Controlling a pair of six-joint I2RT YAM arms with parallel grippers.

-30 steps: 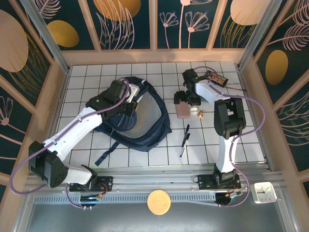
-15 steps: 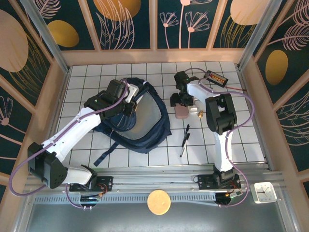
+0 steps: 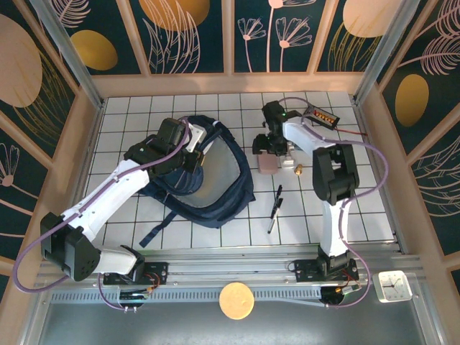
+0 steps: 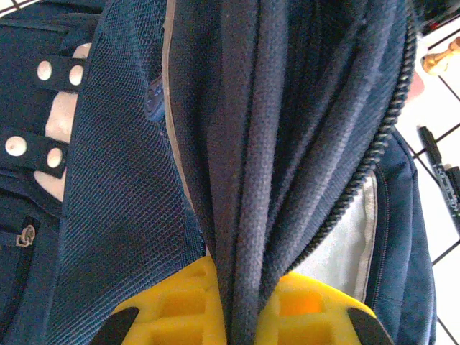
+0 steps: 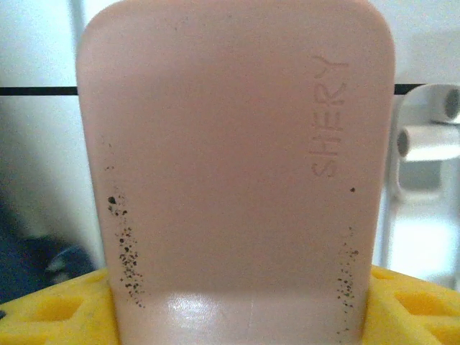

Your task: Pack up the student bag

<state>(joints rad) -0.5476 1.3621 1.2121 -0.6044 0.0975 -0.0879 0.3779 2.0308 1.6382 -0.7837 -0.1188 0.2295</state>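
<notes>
On the white tiled table [image 3: 129, 108] the left gripper [image 3: 195, 159] is clenched on the student bag [image 3: 233, 190], a large navy-blue fabric backpack with pale trim stripes. It lies open around and beneath that gripper, its grey lining facing up just to the gripper's right and a dark strap [image 3: 154, 236] trailing toward the arm's base. In the left wrist view the left gripper [image 4: 241, 295] has its yellow pads [image 4: 172, 305] pressed on either side of a bunched fold of the student bag [image 4: 115, 180], with a zip edge running up to the right of the fold. To the right of the bag, close to its edge but apart from it, the right gripper [image 3: 270, 154] points down with its pads closed on a pale pink rectangular block [image 3: 269, 167]. The right wrist view shows the right gripper [image 5: 237, 305] with a yellow pad against each long side of the pink block [image 5: 237, 158], which bears the embossed word SHERY. Just right of this gripper lies a small brass-coloured piece [image 3: 297, 169]; nearer the arm's base lies a slim black pen [image 3: 275, 207]; beyond it, farther right, lies a dark oblong packet with orange marks [image 3: 321, 115].
</notes>
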